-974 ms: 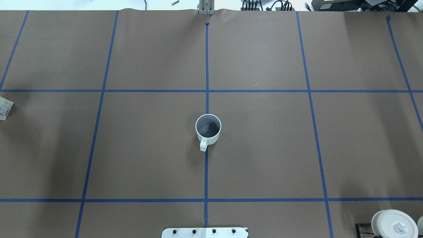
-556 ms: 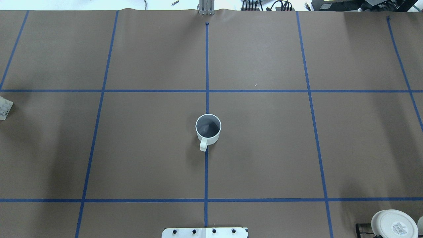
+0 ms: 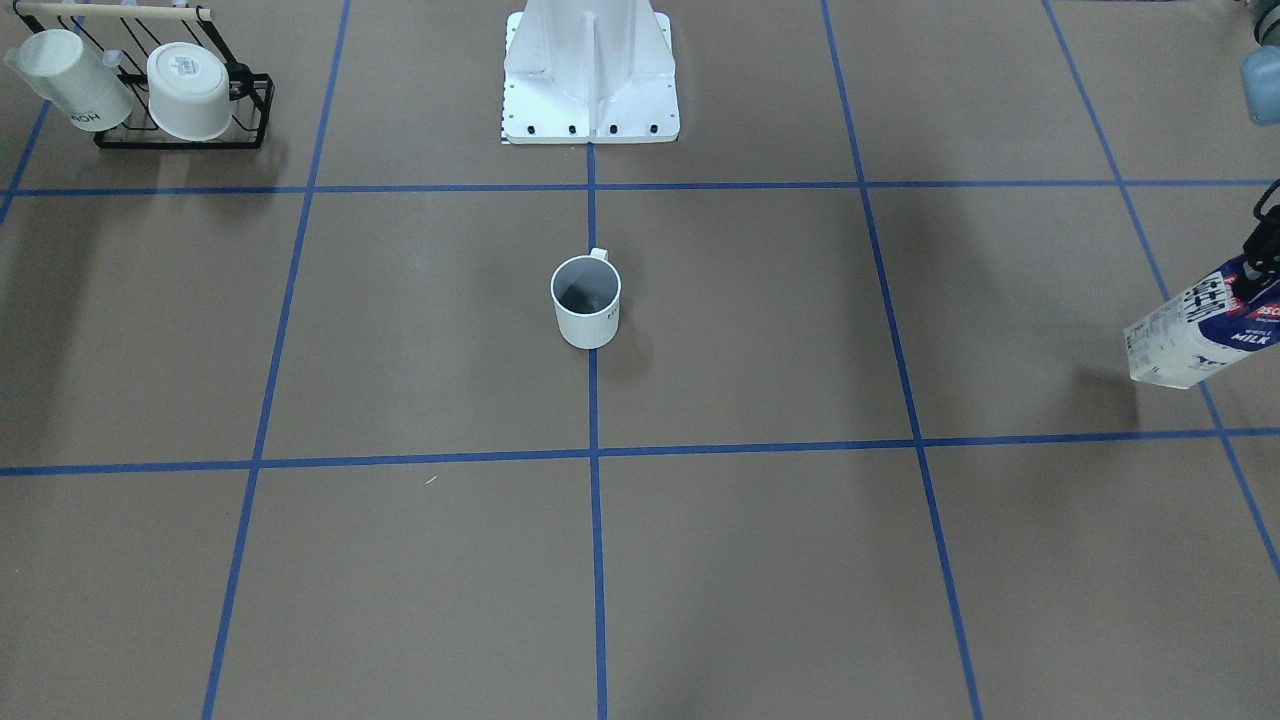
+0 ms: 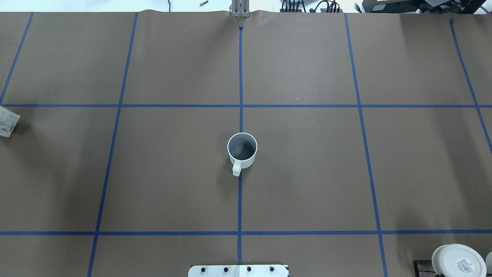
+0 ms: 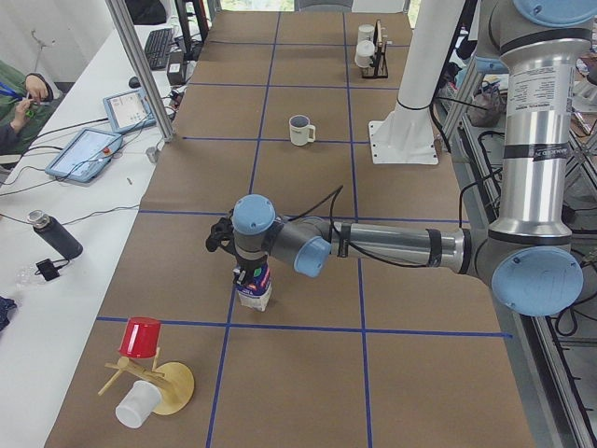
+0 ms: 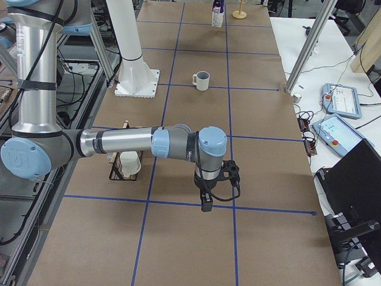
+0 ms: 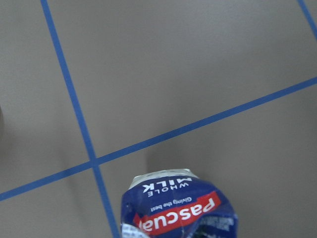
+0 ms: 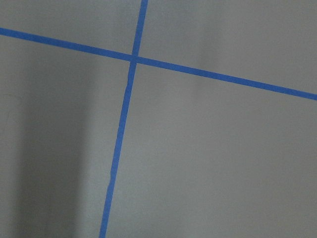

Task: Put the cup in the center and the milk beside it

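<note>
One item left: left gripper [image 3: 1258, 268] clamps milk [image 3: 1185, 335], tilted, so level it, carry low, set down just beside cup [image 3: 586, 305] w/o bumping; right gripper [image 6: 206, 202] state: empty; open or closed, can't tell.

The right wrist camera looks down on brown paper [image 8: 223, 163] marked with two strips of blue tape. One strip [image 8: 228, 79] runs from the left edge, high up, and slopes gently down to the right edge. The other [image 8: 118, 148] comes in at the top and slants down to the bottom edge, and the two meet at a crossing [image 8: 133, 60] in the upper left. A soft, darker shadow [image 8: 44, 148] lies over the paper left of the long strip — its edges blurred.
</note>
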Controlling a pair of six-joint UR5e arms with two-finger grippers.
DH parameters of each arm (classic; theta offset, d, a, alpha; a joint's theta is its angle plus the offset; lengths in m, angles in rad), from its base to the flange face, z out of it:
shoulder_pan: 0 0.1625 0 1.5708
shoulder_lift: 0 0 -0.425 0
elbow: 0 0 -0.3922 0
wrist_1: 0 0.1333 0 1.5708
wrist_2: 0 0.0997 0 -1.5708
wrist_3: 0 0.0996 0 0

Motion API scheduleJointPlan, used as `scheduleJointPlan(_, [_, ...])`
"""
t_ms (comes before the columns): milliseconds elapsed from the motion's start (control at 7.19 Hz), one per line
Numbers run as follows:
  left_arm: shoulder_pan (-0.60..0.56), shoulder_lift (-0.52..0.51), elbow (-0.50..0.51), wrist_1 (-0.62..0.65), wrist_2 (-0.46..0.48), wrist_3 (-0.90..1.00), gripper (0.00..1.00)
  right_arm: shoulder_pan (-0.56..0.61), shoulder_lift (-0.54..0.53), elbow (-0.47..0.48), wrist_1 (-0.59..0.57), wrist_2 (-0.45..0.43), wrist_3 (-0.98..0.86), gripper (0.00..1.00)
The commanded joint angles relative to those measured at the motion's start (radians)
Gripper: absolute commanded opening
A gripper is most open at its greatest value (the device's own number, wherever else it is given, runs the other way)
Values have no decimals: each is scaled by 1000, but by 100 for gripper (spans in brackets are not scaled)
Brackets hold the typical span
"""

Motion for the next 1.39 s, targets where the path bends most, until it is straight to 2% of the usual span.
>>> scheduleJointPlan(0, [58, -10, -158, 46, -1, -264, 0, 0, 0, -2, 0, 0, 0, 100])
scheduleJointPlan(139, [139, -34, -216, 45, 14, -423, 0, 0, 0, -2, 0, 0, 0, 100])
scheduleJointPlan(417, [344, -121, -284, 57, 129, -704, 0, 0, 0, -2, 0, 0, 0, 100])
scheduleJointPlan(556, [434, -211, -292, 129, 164, -795, 0, 0, 0, -2, 0, 0, 0, 100])
scheduleJointPlan(695, [504, -331, -306, 264, 235, -840, 0, 0, -2, -2, 0, 0, 0, 100])
scheduleJointPlan(834, [589, -460, -328, 456, 314, -894, 0, 0, -3, -2, 0, 0, 0, 100])
scheduleJointPlan(974, [691, -572, -326, 567, 406, -978, 0, 0, -3, -2, 0, 0, 0, 100])
scheduleJointPlan(1113, [797, -615, -301, 576, 497, -1059, 0, 0, -3, -3, 0, 0, 0, 100])
scheduleJointPlan(1252, [848, -672, -249, 576, 542, -1101, 0, 0, -3, -6, 0, 0, -2, 100])
